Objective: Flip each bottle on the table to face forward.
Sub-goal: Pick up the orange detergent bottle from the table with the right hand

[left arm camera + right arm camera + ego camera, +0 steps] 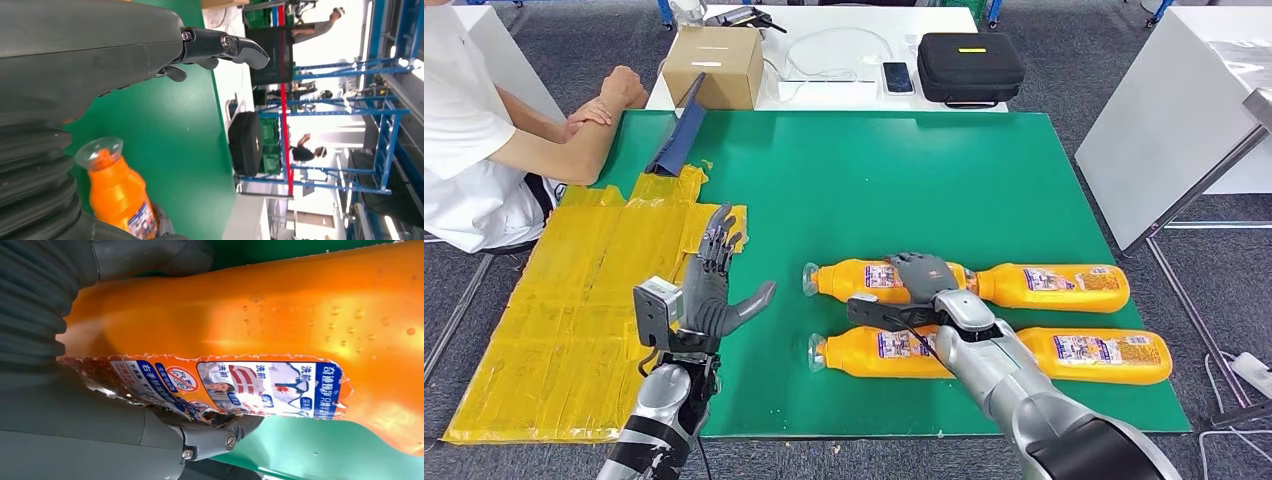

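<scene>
On the green mat point(844, 180) lay four bottles of orange laundry detergent, all on their sides in two rows. The far left bottle point(864, 279) and the near left bottle point(874, 352) had their clear caps pointing away from the other two. The far right bottle point(1054, 287) lay end to end with the far left one, and the near right bottle point(1094, 355) lay end to end with the near left one.

The right hand point(921, 275) rested on top of the far left bottle with its fingers wrapped over the bottle's middle, gripping it. In the right wrist view that bottle's torn label point(225, 385) showed blue, red and white pictures, and little drops sat on the orange plastic.

The left hand point(714, 285) was held up above the mat, beside the yellow tape patch point(594, 300). Its fingers were spread apart and it held nothing.

Past the mat's far edge stood a closed cardboard box point(714, 65) and a shut black case point(969, 65) on a white table point(824, 95). A phone point(897, 76) lay near the case. A person's arms point(574, 135) rested at the mat's far left corner.
</scene>
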Tool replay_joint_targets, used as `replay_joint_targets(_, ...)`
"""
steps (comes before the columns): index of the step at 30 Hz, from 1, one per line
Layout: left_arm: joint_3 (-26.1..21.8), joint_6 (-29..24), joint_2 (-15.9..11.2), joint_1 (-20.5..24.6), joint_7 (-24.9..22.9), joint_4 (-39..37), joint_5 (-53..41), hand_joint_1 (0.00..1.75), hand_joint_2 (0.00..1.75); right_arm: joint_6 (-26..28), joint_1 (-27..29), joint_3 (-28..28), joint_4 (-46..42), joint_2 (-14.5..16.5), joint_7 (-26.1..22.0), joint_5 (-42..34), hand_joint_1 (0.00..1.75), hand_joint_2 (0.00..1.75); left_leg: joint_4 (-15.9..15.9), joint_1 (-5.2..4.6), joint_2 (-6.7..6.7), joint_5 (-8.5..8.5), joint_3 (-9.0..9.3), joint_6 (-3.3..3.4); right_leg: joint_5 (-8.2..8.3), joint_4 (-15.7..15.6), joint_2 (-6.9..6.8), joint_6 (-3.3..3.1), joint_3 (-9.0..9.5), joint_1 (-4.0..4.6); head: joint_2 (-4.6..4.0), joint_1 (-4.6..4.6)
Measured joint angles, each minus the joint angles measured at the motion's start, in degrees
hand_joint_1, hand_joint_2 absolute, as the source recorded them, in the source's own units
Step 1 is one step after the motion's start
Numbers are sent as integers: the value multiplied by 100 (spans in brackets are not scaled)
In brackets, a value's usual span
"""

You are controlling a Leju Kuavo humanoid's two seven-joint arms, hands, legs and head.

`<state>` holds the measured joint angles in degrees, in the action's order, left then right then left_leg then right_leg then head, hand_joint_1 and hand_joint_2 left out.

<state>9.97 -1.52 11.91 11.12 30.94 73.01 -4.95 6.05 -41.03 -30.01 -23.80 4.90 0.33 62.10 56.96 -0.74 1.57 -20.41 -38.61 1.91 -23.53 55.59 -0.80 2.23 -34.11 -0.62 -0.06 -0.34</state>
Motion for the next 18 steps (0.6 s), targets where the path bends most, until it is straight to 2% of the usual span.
replay_joint_targets(4, 0, 49, 0, -6, -15, -1, 20, 0, 175, 186, -4, 3, 25, 1, -50, -37, 174, 175, 0, 0, -1, 0, 0, 0, 0, 0, 0, 0, 1, 0, -1, -1)
replay_joint_targets(10, 0, 96, 1, -65, -31, 1, 18, 0, 175, 1349, 160, 195, -26, 50, -134, -129, 175, 175, 0, -1, 0, 0, -3, 0, 1, 1, 0, 1, 0, 0, -1, -1)
replay_joint_targets(16, 0, 110, 4, -94, -45, 1, 17, 0, 175, 1515, 274, 328, -100, 84, -127, -111, 175, 175, 0, -1, 0, 0, -5, 0, 0, 1, 0, 0, -4, 1, -1, 0)
replay_joint_targets(18, 0, 132, 4, -97, -62, 1, 14, 0, 175, 1760, 330, 385, -160, 88, -178, -115, 175, 175, 0, -1, 0, 0, -6, 0, 0, 1, 0, 0, -5, 1, -1, -1)
